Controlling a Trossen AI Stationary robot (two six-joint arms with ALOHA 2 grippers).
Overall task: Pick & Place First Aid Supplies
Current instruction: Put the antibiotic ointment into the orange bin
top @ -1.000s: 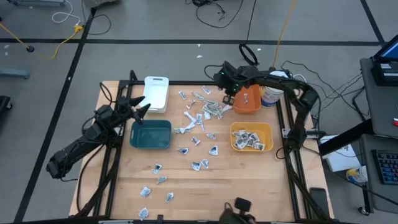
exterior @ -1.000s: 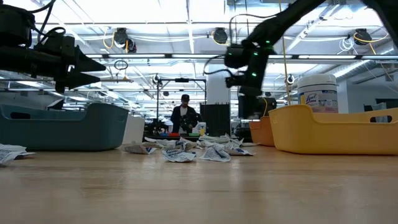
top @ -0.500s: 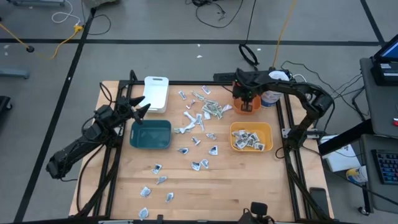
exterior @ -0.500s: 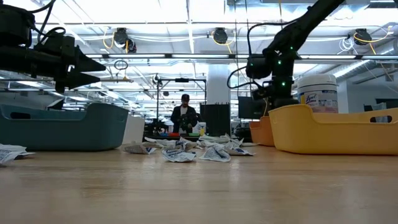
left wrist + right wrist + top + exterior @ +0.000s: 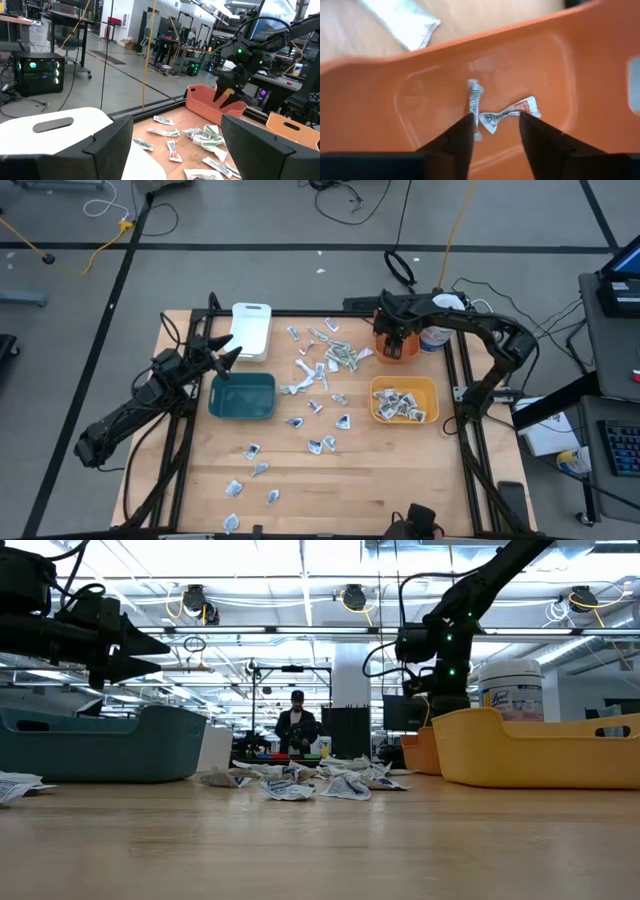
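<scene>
Sorting is running partway: the right gripper (image 5: 495,131), fingers apart and empty, is hovering over the orange bin (image 5: 408,348) holding two packets (image 5: 492,112), while the left gripper (image 5: 226,352) is waiting spread above the teal bin (image 5: 243,396) and many first aid supplies (image 5: 322,370) are littering the table (image 5: 400,470).

Two dark, near-black jointed arms, left arm (image 5: 130,412) and right arm (image 5: 470,330), both trailing thin black cables; the right gripper (image 5: 440,675) carries small green lights on its housing, at about two o'clock in the low view; its fingers (image 5: 455,142) are dark, tapering wedges
</scene>
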